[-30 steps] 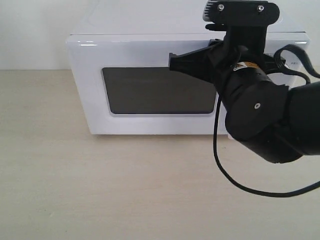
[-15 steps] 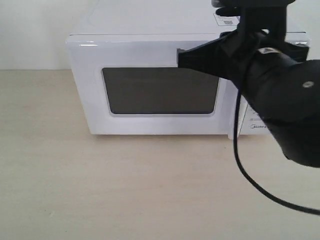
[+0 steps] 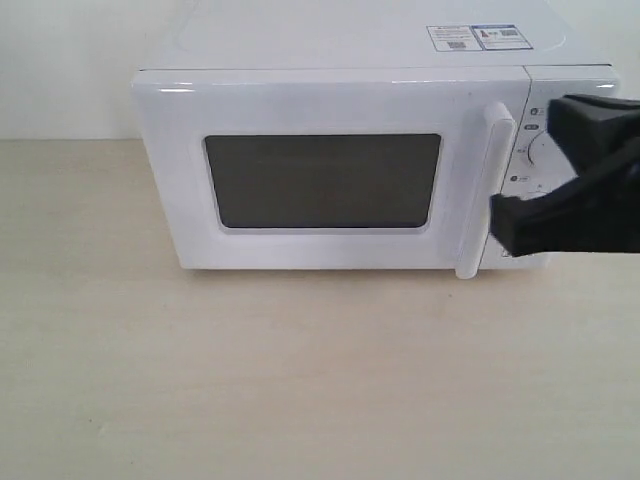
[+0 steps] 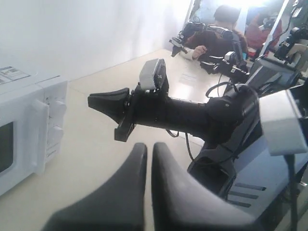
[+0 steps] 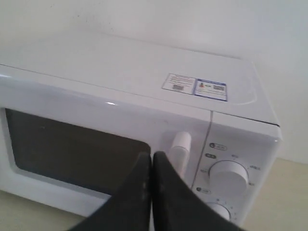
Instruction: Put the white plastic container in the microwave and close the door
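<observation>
Door: the white, dark-windowed door (image 3: 320, 180) of your white countertop microwave (image 3: 330, 45) sits flush.
Right claw (image 3: 500, 225): closed, empty, moving away from the microwave.

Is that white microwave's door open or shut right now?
Shut. The white door with the dark window lies flush against the white countertop microwave, and no gap shows along its vertical white bar handle.

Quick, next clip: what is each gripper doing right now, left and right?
Left gripper: jaws closed, holding nothing.
Right gripper: jaws closed, holding nothing.
</observation>
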{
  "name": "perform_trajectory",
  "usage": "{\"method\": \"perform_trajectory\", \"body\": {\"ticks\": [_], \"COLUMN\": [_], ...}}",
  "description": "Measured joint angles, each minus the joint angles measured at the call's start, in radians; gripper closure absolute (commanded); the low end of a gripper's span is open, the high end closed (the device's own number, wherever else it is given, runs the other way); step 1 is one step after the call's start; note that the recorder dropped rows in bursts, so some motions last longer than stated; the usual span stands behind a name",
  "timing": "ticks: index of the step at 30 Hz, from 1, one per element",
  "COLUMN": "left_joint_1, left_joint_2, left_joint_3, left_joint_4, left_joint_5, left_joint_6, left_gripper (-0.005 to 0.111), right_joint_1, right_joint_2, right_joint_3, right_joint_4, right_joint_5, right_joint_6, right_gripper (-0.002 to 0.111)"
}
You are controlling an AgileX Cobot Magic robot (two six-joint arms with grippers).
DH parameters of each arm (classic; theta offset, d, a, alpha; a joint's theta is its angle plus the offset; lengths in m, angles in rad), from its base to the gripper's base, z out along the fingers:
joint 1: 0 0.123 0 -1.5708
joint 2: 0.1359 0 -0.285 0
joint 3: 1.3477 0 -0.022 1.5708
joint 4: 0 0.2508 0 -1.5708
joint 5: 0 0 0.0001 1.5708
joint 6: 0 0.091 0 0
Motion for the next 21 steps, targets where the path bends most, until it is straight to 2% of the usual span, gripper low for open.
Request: {"method": "perform_trajectory", "body": {"ticks": [6, 11, 21], "left_joint_1": [0.000, 0.000, 0.000], "left_joint_2": [-0.015, -0.015, -0.015], "left_joint_3": [0.000, 0.000, 0.000], "left_joint_4": [-0.012, -0.014, -0.014], "left_joint_5": [-0.041, -0.146, -0.155], "left_joint_6": [0.010, 0.014, 0.014], "left_gripper": [0.102, 0.102, 0.102], "right_joint_1": [0.019, 0.019, 0.019], "right_joint_2": [-0.140, -0.173, -0.173], "right_joint_3": [0.022, 0.023, 0.023], "right_joint_4": [0.081, 0.092, 0.104], "right_joint_5": [-0.072, -0.074, -0.080], "right_joint_6": [-0.017, -0.015, -0.013], "right_gripper": [0.108, 0.108, 0.108]}}
